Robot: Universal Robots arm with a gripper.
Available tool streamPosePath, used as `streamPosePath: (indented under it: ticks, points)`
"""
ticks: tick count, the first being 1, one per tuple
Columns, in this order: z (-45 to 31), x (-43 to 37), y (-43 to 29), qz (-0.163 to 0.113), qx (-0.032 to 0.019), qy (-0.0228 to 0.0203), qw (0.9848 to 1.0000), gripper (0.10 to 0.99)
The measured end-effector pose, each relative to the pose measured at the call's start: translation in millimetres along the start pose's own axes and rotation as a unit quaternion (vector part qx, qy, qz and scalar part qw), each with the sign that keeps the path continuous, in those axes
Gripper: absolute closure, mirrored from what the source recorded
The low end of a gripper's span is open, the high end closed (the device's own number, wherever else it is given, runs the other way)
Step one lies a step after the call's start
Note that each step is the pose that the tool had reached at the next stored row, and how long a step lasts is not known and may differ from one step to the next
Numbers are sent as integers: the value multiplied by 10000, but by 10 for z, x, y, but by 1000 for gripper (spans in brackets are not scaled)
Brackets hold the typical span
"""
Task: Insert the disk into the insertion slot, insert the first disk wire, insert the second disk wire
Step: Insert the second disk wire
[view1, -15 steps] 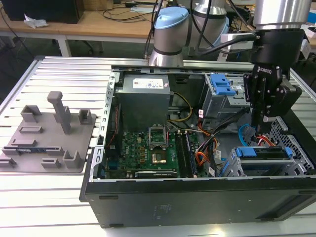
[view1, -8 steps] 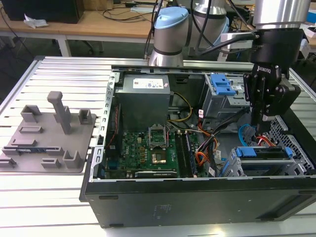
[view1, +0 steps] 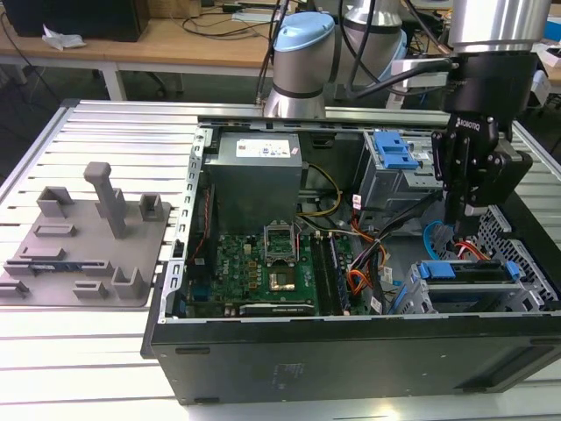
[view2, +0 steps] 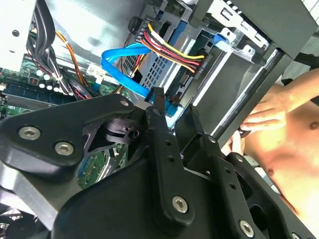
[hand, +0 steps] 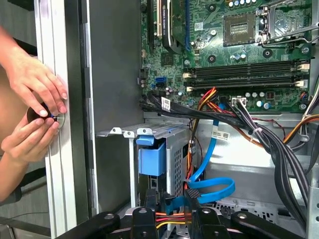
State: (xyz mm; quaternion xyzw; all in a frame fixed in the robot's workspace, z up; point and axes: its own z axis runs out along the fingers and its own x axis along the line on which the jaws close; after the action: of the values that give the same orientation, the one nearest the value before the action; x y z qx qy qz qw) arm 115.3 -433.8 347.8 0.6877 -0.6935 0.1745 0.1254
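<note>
Light-blue second disk wire (hand: 212, 186), orange-red first disk wire (view2: 172, 52), green motherboard (view1: 259, 267).

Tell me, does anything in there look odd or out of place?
One thing stands out: a person's hands are at the aluminium rail right beside the open computer case while the end effector works at the disk. Inside, the wires look orderly: the second disk wire loops loosely and nothing appears damaged.

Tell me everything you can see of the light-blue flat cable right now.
The second disk wire is a slim, flat, glossy light-blue ribbon, plastic-looking. In both wrist views it curves in a loop over the case floor, beside the grey drive cage. One end runs down to the gripper, next to the orange-red wire bundle. Its plug is hidden behind the fingers, so whether it is seated I cannot tell.
</note>
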Motion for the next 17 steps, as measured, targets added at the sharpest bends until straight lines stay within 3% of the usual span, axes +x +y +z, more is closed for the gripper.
streamPosePath:
  ticks: [5,6,8,14,17]
  points:
    - [6,-4,0,15,-11,2,10000,725]
    - [9,-5,1,19,-14,2,10000,741]
    - [12,-7,1,23,-21,2,10000,878]
    - [21,-10,2,30,-33,4,10000,878]
    - [22,-11,2,31,-33,3,10000,925]
